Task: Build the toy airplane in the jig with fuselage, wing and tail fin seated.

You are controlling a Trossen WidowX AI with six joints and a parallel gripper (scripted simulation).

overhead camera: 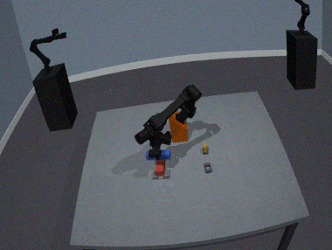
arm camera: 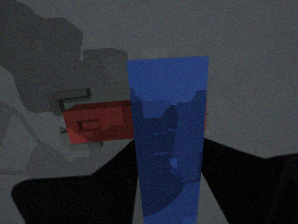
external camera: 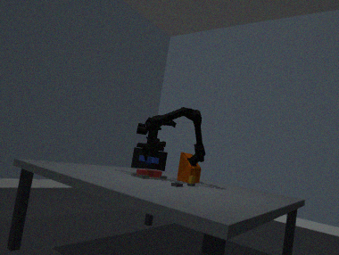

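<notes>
The blue wing (overhead camera: 164, 155) (external camera: 149, 160) (arm camera: 167, 95) is clamped in my gripper (overhead camera: 155, 155) (arm camera: 163, 141). It lies crosswise over the red fuselage (overhead camera: 160, 169) (external camera: 149, 173) (arm camera: 105, 120), with a gap below it in the exterior view. The fuselage sits in the grey jig cradle (overhead camera: 168, 176) (arm camera: 75, 94). One small rectangular socket shows near its uncovered end; the wing hides the middle of the fuselage. The wing's tab is not visible. The yellow tail fin (overhead camera: 204, 147) (external camera: 192, 179) stands apart, in a small grey holder.
A small grey holder (overhead camera: 208, 168) (external camera: 177, 184) stands near the tail fin on the table (overhead camera: 245, 188). A tall orange block (overhead camera: 179, 133) (external camera: 184, 169) stands behind the jig, beside the arm. Two black pedestals with other arms stand off the table at the back.
</notes>
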